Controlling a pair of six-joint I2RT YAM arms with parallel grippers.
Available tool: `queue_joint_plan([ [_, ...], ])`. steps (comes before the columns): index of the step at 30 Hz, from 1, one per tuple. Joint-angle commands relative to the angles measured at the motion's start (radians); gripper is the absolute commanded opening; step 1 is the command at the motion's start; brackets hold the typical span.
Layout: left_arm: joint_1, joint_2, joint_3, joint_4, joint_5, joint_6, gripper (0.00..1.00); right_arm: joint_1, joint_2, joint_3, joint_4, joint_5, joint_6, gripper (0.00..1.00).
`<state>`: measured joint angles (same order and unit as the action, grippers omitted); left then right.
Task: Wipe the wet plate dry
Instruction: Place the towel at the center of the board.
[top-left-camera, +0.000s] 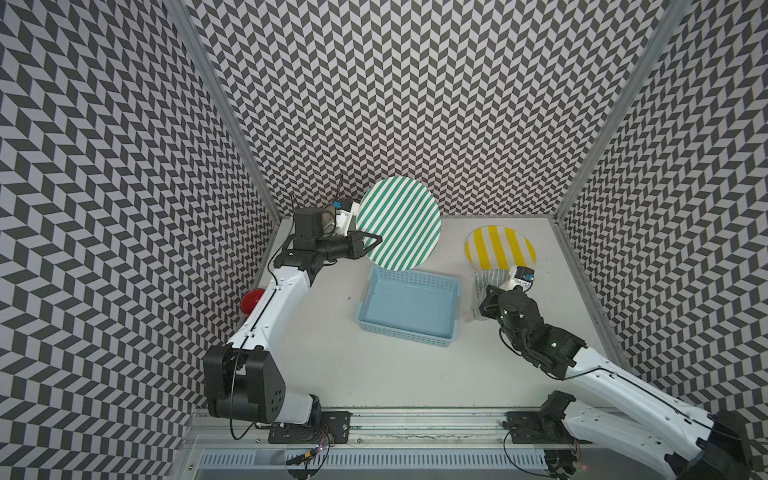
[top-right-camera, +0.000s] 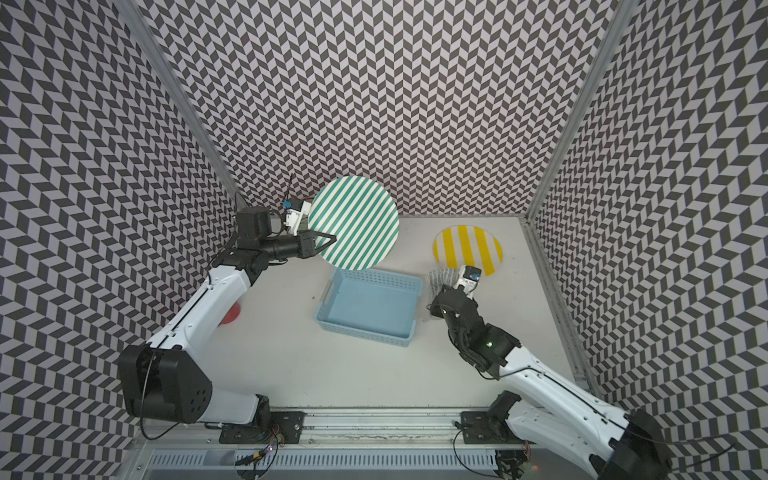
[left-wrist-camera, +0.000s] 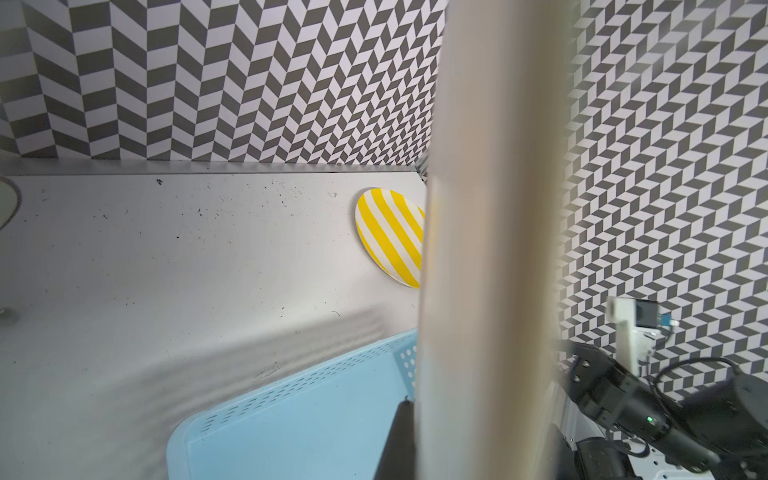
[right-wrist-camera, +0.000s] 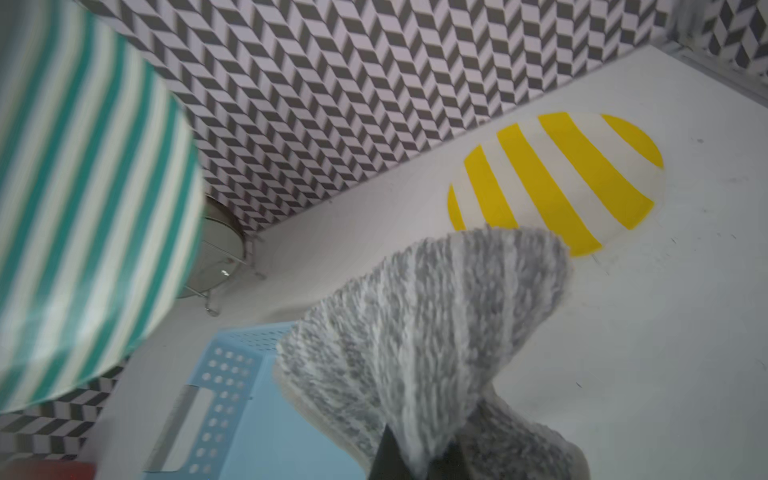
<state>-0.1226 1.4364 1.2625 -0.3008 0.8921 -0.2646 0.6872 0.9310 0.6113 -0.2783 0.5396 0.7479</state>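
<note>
The left tool (top-left-camera: 373, 243) is clamped on the rim of the green-striped plate (top-left-camera: 401, 224). It holds the plate in the air, clear of the desk (top-left-camera: 374, 374), over the far left part and above the far edge of the blue basket (top-left-camera: 415, 277). The plate is tilted, and its striped face shows in both top views. In the left wrist view its rim appears only as a broad pale blur (left-wrist-camera: 490, 249).

The right tool (right-wrist-camera: 419, 463) is closed on a bunched grey cloth (right-wrist-camera: 415, 332), whose shaggy folds fan out beyond the fingers. In a top view the cloth (top-right-camera: 444, 277) sits off the basket's right side, just beside the near edge of a yellow-striped plate (top-right-camera: 468, 250) lying flat near the far right corner of the desk. Cloth and green-striped plate are well apart, with the basket's far right corner between them.

The basket stands mid-desk. A red object (top-left-camera: 251, 300) peeks out from under the left arm at the desk's left edge.
</note>
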Motion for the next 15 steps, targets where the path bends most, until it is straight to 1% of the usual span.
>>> queue_joint_plan([
  [1,0.000,-0.034,0.044,0.040,0.063,0.075,0.00,-0.054,0.042,-0.031,-0.103,-0.055,0.118,0.00],
  [6,0.000,-0.055,0.027,0.017,0.049,0.110,0.00,-0.114,0.144,-0.046,-0.152,-0.045,0.167,0.00],
  [12,-0.001,-0.062,0.007,0.017,0.054,0.117,0.00,-0.285,0.238,-0.049,-0.150,-0.115,0.182,0.00],
  [13,0.000,-0.062,0.006,0.017,0.055,0.118,0.00,-0.303,0.248,-0.048,-0.142,-0.128,0.175,0.02],
  [14,0.000,-0.063,0.004,0.016,0.055,0.120,0.00,-0.318,0.255,-0.051,-0.131,-0.144,0.167,0.09],
  [15,-0.001,-0.065,0.002,0.014,0.054,0.122,0.00,-0.329,0.259,-0.051,-0.115,-0.171,0.146,0.23],
])
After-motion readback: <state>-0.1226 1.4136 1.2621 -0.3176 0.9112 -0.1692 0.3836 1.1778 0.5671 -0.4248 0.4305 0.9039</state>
